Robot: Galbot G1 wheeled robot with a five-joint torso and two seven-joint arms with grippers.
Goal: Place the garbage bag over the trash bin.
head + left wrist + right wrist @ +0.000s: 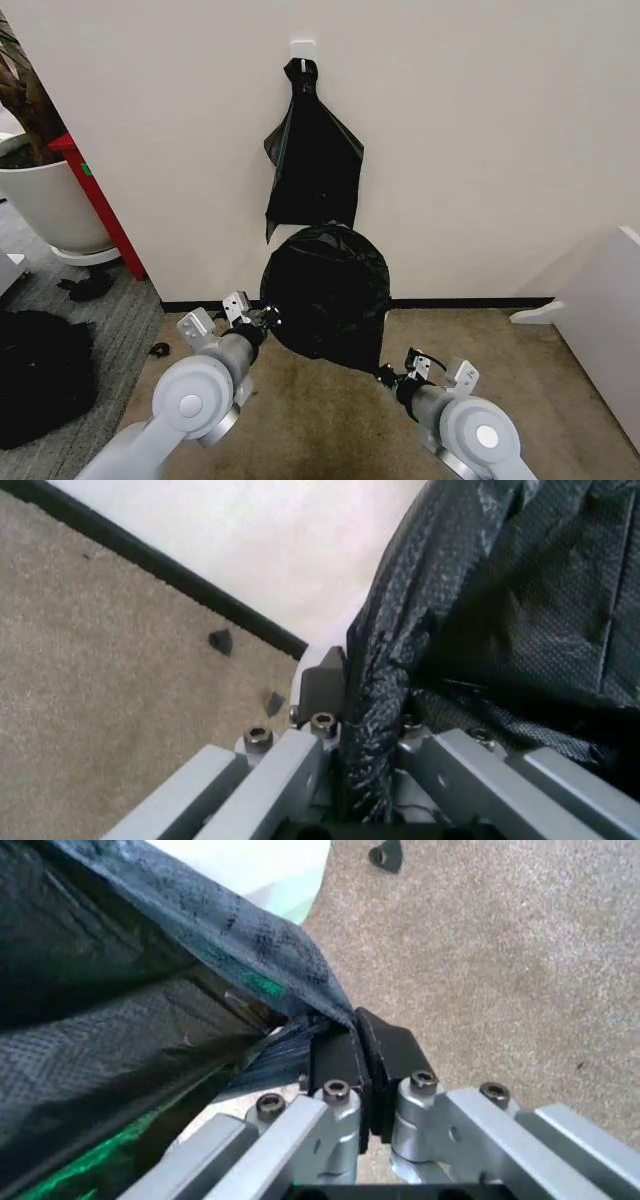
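- Left gripper (365,727) clamps the bag (325,290) edge; right gripper (350,1057) pinches its opposite edge.
- Bag hides your bin; only a white sliver of bin (270,870) shows at right wrist.

We count one garbage bag (328,290) at centre frame, stretched round, and one trash bin (275,874), its white wall just visible. Two hands grip the bag: the left hand (268,318) and the right hand (385,375). One more black bag (313,160) hangs on one wall hook (303,48), upper centre. One white plant pot (50,205) stands at upper left.
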